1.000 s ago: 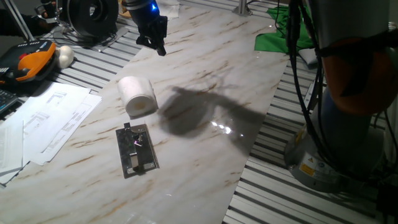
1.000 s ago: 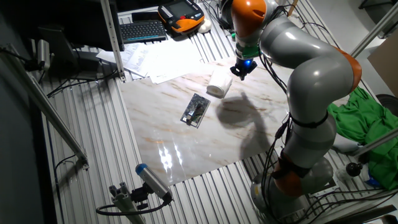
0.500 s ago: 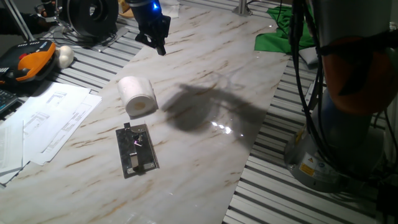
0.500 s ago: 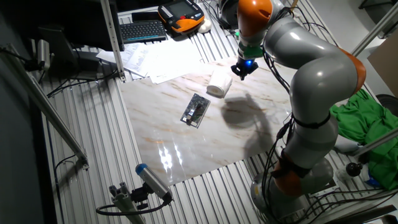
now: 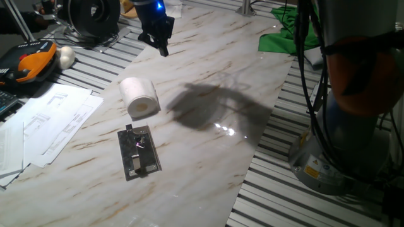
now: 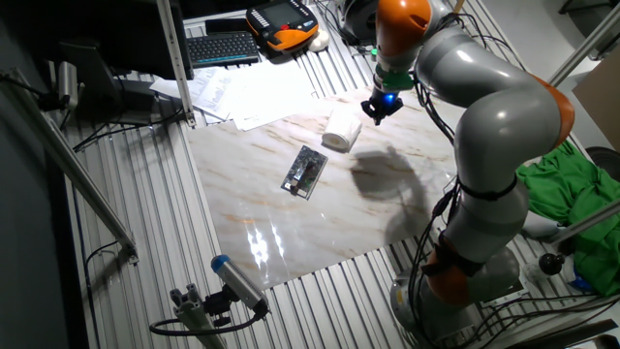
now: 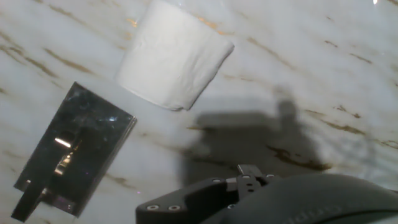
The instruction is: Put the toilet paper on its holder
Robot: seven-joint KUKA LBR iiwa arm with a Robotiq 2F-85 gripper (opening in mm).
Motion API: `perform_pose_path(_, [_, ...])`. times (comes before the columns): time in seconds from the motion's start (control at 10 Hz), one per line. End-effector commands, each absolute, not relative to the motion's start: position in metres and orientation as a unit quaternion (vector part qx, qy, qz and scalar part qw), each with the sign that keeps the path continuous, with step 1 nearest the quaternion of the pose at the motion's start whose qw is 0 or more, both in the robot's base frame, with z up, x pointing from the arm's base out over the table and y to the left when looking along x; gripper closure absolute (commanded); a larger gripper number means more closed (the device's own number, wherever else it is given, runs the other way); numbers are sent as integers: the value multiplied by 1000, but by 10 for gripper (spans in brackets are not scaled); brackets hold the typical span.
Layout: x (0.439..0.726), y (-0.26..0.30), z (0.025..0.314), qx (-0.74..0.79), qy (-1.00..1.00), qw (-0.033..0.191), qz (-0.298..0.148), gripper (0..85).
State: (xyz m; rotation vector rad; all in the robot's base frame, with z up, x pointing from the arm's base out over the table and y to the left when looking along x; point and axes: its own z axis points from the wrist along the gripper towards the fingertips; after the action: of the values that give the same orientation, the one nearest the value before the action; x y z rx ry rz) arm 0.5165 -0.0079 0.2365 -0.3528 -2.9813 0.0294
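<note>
Marble table [image 5: 208, 69]: toilet paper [image 5: 139, 97] on its side beside holder [image 5: 139, 151]; jaws' spread unclear.

tool [image 5: 161, 45] | stayed in place | arm shadow [image 5: 211, 107] moved

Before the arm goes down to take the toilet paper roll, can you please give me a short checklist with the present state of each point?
1. Toilet paper roll free on the marble table, lying on its side: ok.
2. Holder lies flat, apart from the roll, nothing on it: ok.
3. Gripper carries nothing: ok.
4. Gripper above the roll: not ok, it hangs off to one side.
5. Jaws open wide enough for the roll: cannot tell.
6. Paper sheets lie clear of the roll and holder: ok.
</note>
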Motion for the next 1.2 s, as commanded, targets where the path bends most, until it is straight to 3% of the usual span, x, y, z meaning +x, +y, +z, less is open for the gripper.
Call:
perform_pose_path(0.0, [516, -8, 237, -148, -987, 66, 11, 850])
perform_pose_path(0.2, [516, -8, 237, -221, -974, 50, 20, 850])
perform_pose_path(0.3, [516, -8, 237, -229, -972, 55, -14, 850])
perform_pose_path(0.6, [516, -8, 237, -234, -969, 75, -15, 850])
perform_pose_path(0.9, [516, -8, 237, -219, -974, 64, 6, 850])
perform_pose_path(1.1, [516, -8, 237, -175, -983, 62, -6, 850])
